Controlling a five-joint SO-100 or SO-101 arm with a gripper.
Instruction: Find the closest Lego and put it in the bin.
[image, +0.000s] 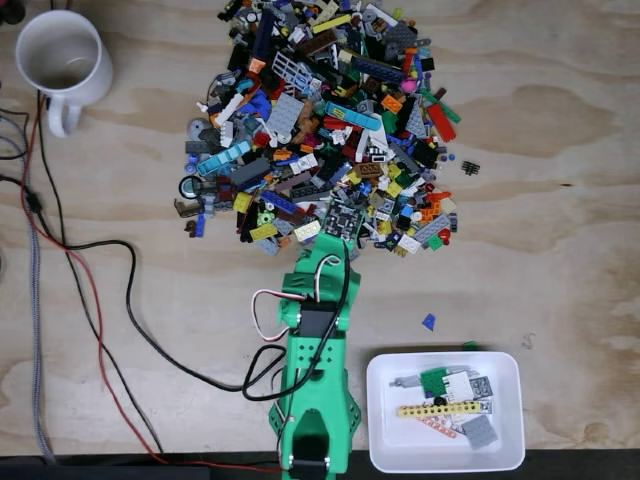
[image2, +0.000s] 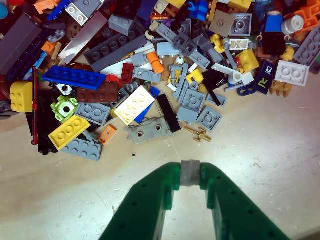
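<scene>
Green claw (image2: 190, 172) hangs over bare tabletop (image2: 270, 145) at the near edge of the Lego pile (image: 320, 120), fingers pressed together on a small grey piece (image2: 190, 173) (looks like a brick or tape pad, cannot tell which). Just ahead of the tips lies a flat grey plate (image2: 148, 130), the closest loose Lego by my judgement; a tiny tan cross-shaped part (image2: 199, 133) sits ahead and slightly right, a black bar (image2: 168, 113) beyond. The plate is likely light, rigid, slick plastic, so pinch across its short sides, low to the wood. The bin (image: 505, 455) sits behind the claw and to its right in the fixed view, already holding several pieces; white mug (image: 62, 58) far left.
</scene>
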